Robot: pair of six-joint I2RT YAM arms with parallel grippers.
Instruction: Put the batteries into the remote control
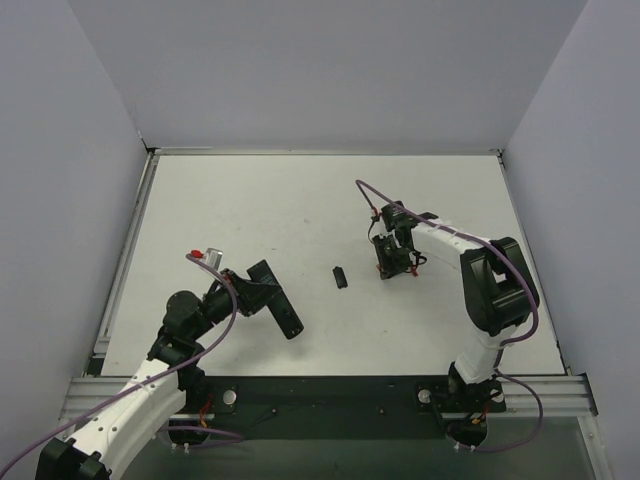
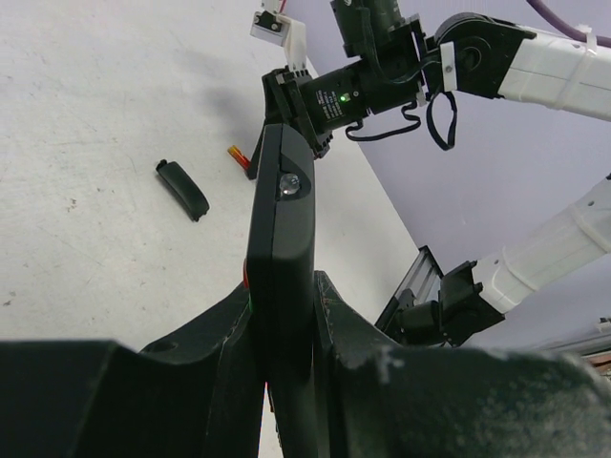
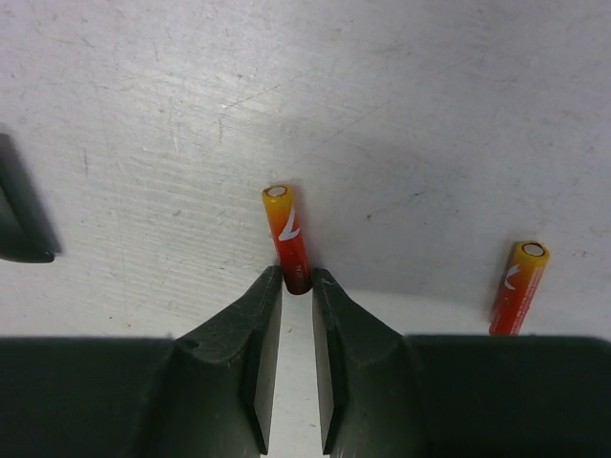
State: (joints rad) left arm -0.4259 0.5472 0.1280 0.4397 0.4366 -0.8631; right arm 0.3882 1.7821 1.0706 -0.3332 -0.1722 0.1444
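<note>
Overhead camera looks down from afar; wrist cameras close; all share table [image 1: 250, 200].

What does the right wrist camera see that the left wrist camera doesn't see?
Only the right wrist camera shows two batteries: one battery with its end at the right gripper's fingertips, and a spare battery lying apart from it. Only the left wrist camera shows the remote control clamped in the left gripper, and the right arm from outside. Both show the white table, a battery, and the black cover piece, just its edge in the right wrist view.
</note>
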